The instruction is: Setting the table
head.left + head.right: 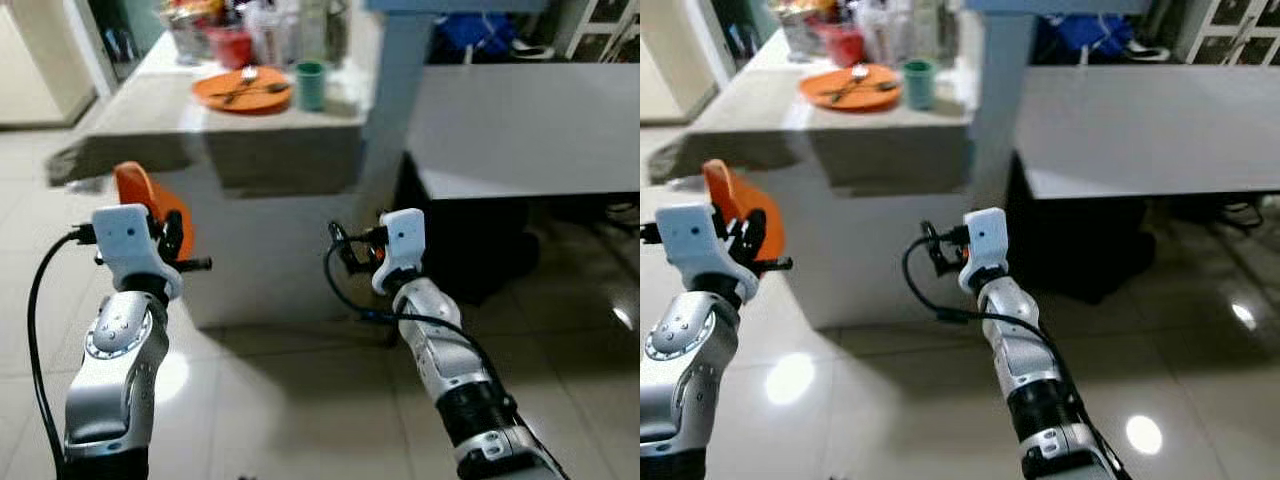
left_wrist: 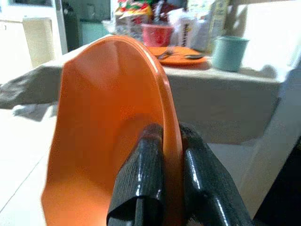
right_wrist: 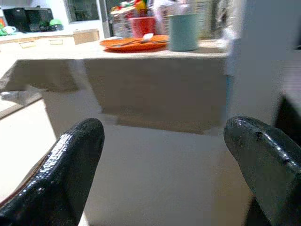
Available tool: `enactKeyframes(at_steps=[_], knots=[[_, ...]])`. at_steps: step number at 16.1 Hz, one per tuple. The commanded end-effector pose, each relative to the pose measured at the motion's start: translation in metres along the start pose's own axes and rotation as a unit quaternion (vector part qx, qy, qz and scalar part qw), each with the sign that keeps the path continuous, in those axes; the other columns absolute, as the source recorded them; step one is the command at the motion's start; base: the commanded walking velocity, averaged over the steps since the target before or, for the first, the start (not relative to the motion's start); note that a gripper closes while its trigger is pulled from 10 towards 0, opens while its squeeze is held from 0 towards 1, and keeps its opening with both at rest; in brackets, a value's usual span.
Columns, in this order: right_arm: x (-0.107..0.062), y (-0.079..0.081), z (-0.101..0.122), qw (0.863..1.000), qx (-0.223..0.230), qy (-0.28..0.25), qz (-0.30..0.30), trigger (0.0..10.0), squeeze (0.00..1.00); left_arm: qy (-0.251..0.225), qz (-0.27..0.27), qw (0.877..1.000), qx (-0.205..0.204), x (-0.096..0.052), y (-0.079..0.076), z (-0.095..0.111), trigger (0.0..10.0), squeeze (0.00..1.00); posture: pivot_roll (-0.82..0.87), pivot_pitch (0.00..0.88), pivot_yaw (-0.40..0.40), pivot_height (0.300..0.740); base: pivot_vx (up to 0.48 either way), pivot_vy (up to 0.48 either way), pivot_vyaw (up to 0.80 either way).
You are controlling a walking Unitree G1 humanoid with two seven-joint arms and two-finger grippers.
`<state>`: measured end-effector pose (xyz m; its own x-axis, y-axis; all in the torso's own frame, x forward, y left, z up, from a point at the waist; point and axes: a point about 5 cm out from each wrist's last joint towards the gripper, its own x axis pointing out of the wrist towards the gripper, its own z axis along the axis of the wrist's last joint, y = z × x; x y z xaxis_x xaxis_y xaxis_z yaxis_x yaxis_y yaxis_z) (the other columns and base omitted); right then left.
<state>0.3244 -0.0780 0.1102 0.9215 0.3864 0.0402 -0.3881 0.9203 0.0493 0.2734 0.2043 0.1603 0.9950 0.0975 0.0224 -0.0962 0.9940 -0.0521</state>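
Left pincer (image 2: 162, 188) clamps rim of a round orange plastic plate (image 2: 108, 141), held upright. Right pincer (image 3: 164, 165) empty, fingers wide apart. On the grey table (image 1: 150, 105): second orange plate (image 1: 243, 90) w/ what looks like cutlery, plus a teal cup (image 1: 311, 85).

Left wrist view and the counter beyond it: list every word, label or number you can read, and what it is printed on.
No text can be read in these pictures.
The packages at the back of the counter carry printing, too blurred to read.
The orange plate in the left hand is unmarked, as far as can be seen.
The green cup: no label visible.
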Motion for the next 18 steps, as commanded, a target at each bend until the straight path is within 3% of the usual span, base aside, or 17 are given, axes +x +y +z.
enactKeyframes(at_steps=[1,18], knots=[[-0.001,-0.008,0.005,1.000,-0.012,-0.009,-0.012,10.0,0.00,-0.023,-0.014,1.000,0.002,0.005,-0.009,0.009,0.0,0.00,-0.03,0.000,0.035,0.740,0.300,-0.371,0.00],[-0.004,-0.012,0.004,1.000,-0.018,-0.008,-0.022,10.0,0.00,-0.027,-0.028,0.999,0.025,0.013,-0.018,0.007,0.0,0.00,-0.05,0.000,0.044,0.740,0.314,-0.360,0.00]])
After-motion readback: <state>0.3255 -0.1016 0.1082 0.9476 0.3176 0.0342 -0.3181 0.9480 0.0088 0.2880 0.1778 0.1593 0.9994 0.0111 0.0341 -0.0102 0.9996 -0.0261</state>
